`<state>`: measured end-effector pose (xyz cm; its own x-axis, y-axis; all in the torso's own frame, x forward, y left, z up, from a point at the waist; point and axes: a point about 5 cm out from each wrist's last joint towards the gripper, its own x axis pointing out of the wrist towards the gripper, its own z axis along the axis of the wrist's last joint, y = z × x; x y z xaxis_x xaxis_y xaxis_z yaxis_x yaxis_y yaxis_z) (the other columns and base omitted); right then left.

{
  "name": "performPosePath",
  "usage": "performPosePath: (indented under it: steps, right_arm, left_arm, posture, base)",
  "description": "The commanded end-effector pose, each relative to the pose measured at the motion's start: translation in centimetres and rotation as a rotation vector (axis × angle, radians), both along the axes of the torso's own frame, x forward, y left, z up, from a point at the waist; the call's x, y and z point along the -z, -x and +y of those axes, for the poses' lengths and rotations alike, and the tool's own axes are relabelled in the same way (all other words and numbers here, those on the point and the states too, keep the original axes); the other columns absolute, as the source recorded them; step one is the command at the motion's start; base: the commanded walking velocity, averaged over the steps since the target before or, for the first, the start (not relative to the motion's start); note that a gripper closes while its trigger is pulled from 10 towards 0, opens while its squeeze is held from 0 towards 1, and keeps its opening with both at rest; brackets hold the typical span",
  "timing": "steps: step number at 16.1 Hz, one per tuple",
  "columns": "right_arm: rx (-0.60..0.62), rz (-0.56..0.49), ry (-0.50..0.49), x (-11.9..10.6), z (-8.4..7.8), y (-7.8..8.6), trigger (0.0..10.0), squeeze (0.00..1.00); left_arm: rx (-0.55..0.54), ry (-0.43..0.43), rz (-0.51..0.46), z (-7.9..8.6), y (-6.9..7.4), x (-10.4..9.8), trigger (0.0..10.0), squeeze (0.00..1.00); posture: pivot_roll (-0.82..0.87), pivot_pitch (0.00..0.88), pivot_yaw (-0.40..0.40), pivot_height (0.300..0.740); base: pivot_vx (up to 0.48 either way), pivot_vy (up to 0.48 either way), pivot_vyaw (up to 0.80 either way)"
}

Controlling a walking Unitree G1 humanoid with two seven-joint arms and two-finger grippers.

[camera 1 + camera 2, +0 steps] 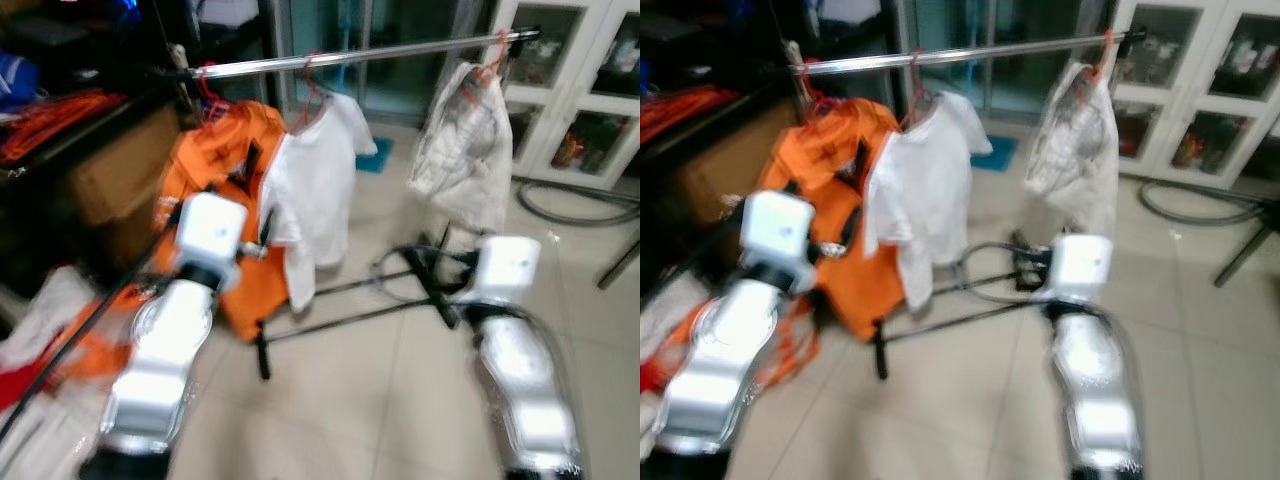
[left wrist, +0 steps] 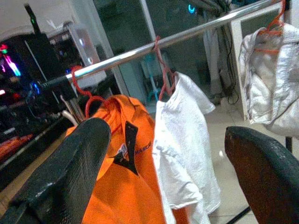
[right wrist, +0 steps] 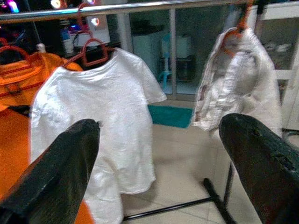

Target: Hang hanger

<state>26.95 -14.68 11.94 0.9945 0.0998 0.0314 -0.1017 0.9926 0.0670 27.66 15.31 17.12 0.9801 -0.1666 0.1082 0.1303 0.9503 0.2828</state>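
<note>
On the chrome rail [image 1: 360, 55] ahead of us hang three garments, each on a red hanger [image 2: 164, 70]: an orange jacket [image 1: 215, 170] near the rail's left end, a white T-shirt [image 1: 320, 190] touching it, and a pale jacket [image 1: 465, 140] at the right end, with bare rail between. Both our left end effector [image 2: 163, 158] and right end effector [image 3: 159, 163] stand wide apart and hold nothing. Tiled floor [image 1: 380, 400] lies open below. The eye views are blurred.

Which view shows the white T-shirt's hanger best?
Right wrist view: the red hanger is sharp and near, hooked over the rail above the T-shirt. Left wrist view shows it thin and side-on; both eye views blur it.
</note>
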Motion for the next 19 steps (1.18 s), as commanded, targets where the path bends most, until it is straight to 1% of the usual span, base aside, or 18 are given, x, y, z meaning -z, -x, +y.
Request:
performPosePath:
  steps: [1,2,3,4,6,8,10,11,12,14,17,19]
  right_arm:
    - [0.017,-0.01,0.021,-0.3,-0.8,0.1,10.0,0.0]
    - [0.008,-0.008,0.013,-0.2,-0.7,0.1,10.0,0.0]
    - [-0.015,-0.013,0.012,-0.3,-0.4,0.1,10.0,0.0]
    - [-0.028,-0.017,0.02,-0.3,-0.3,0.2,10.0,0.0]
    - [-0.039,-0.041,0.011,-0.8,-0.1,0.2,10.0,0.0]
    - [-0.043,-0.042,-0.005,-0.9,-0.1,-0.1,10.0,0.0]
    - [-0.049,-0.028,-0.044,-0.7,0.0,-0.6,10.0,0.0]
    - [-0.052,-0.021,-0.05,-0.6,0.0,-0.7,10.0,0.0]
    - [-0.051,-0.015,-0.057,-0.5,0.1,-0.7,10.0,0.0]
    - [-0.04,-0.002,-0.07,-0.1,0.1,-0.6,10.0,0.0]
    - [-0.005,0.004,-0.094,0.0,-0.5,-0.2,10.0,0.0]
    - [0.011,0.003,-0.094,0.1,-0.8,0.1,10.0,0.0]
  left_arm:
    - [0.01,0.029,0.006,-0.3,0.0,0.0,10.0,0.0]
    - [-0.012,0.065,0.013,0.0,0.3,0.1,10.0,0.0]
    - [-0.03,0.1,0.033,0.3,0.8,0.7,10.0,0.0]
    - [-0.037,0.114,0.044,0.3,1.1,1.1,10.0,0.0]
    - [-0.086,0.17,0.063,0.8,2.3,2.0,10.0,0.0]
    - [-0.113,0.167,0.057,1.3,2.7,2.3,10.0,0.0]
    - [-0.12,0.101,0.048,2.3,3.5,2.8,10.0,0.0]
    - [-0.118,0.094,0.046,2.7,3.7,2.8,10.0,0.0]
    - [-0.099,0.1,0.035,2.7,3.6,2.4,10.0,0.0]
    - [-0.049,0.078,0.029,2.1,3.2,2.2,10.0,0.0]
    - [-0.034,0.083,0.019,1.8,2.7,1.9,10.0,0.0]
    - [-0.002,0.092,0.016,1.2,2.3,1.5,10.0,0.0]
  posture:
    - [0.05,0.009,0.042,0.74]
    - [0.05,0.009,0.042,0.74]
    - [0.05,0.003,0.037,0.74]
    - [0.05,0.001,0.034,0.74]
    - [0.06,0.0,0.009,0.74]
    - [0.07,0.003,-0.005,0.74]
    - [0.09,0.014,-0.024,0.74]
    - [0.09,0.017,-0.026,0.74]
    - [0.1,0.02,-0.028,0.74]
    - [0.09,0.02,-0.021,0.74]
    - [0.07,0.019,0.012,0.74]
    - [0.07,0.025,0.043,0.74]
  base:
    - [0.424,0.0,0.0]
    - [0.42,0.0,0.0]
    - [0.424,0.0,0.0]
    - [0.42,0.0,0.0]
    - [0.42,0.0,0.0]
    - [0.422,0.0,0.0]
    - [0.424,0.0,0.0]
    - [0.42,0.0,0.0]
    - [0.42,0.0,0.0]
    - [0.42,0.0,0.0]
    - [0.423,0.0,0.0]
    - [0.42,0.0,0.0]
